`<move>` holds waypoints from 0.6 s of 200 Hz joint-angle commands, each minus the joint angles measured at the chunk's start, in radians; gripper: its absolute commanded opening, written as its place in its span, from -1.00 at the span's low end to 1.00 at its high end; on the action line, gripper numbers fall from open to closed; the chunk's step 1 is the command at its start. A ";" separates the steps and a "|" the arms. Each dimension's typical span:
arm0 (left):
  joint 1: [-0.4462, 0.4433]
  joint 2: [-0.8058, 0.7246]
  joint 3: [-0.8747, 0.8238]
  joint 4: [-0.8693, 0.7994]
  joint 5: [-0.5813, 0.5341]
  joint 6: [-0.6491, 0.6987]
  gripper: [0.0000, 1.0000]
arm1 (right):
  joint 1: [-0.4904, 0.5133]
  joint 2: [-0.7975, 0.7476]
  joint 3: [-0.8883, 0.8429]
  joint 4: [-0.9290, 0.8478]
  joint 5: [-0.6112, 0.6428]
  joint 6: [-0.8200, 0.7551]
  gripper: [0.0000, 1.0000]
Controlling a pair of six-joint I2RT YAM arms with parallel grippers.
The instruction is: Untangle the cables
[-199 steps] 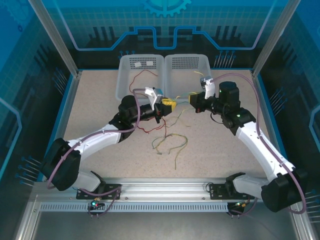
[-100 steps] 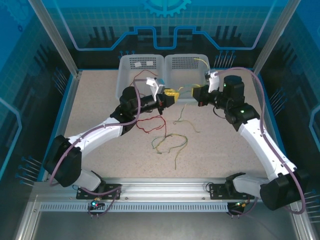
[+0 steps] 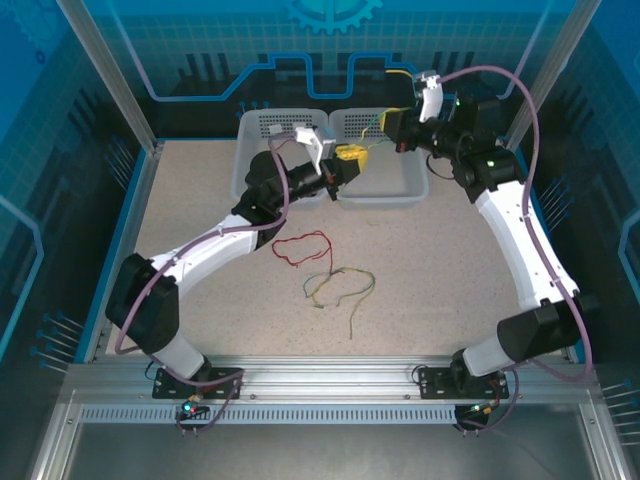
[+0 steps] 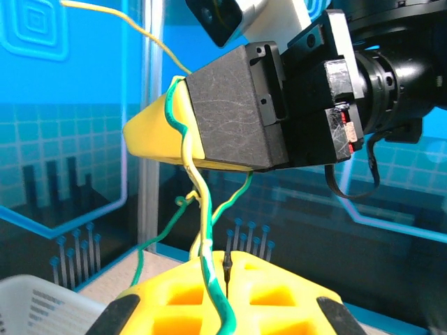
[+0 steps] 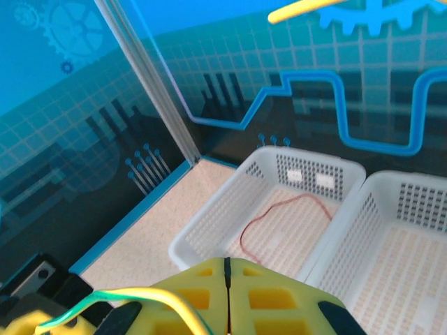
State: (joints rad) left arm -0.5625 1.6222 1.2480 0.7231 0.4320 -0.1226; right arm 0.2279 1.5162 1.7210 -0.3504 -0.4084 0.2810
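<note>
**A:** Left claw (image 3: 349,158) first. We see it clamped tight on the yellow-green cable (image 4: 202,209).

**B:** Right claw (image 3: 386,121) is the same: jaws closed on that same cable. The strand runs short but slack between the two, and a yellow end sticks up past the right claw.

**A:** What differs from a second ago?

**B:** Both claws are higher and farther back. We had them well above the table (image 3: 200,220), just in front of the baskets. Now the left one hangs over the near rim where the left basket (image 3: 252,135) meets the right basket (image 3: 412,188), and the right one is up above the right basket's far side.

**A:** And the tails of the held cable that drooped onto the table are now lifted off it.

**B:** The rest, quickly. The red cable (image 3: 303,238) lies on the table, now clear of the left arm. The loose yellow-green tangle (image 3: 350,271) is just nearside of it, in the same spot as before. A second red cable (image 5: 276,206) curls inside the left basket.
</note>
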 commanded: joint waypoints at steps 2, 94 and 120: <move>0.012 0.071 0.061 -0.008 -0.017 0.102 -0.95 | -0.079 0.100 0.140 0.104 0.153 -0.058 -1.00; 0.045 0.277 0.306 0.091 -0.055 0.027 -0.95 | -0.181 0.620 1.037 -0.229 0.061 0.012 -1.00; 0.046 0.245 0.328 0.088 -0.012 -0.047 -0.94 | -0.200 0.658 1.185 -0.297 -0.010 0.131 -1.00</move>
State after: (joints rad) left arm -0.5060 1.9141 1.5806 0.7944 0.2825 -0.1001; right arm 0.1650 2.1868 2.7579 -0.7269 -0.5434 0.2420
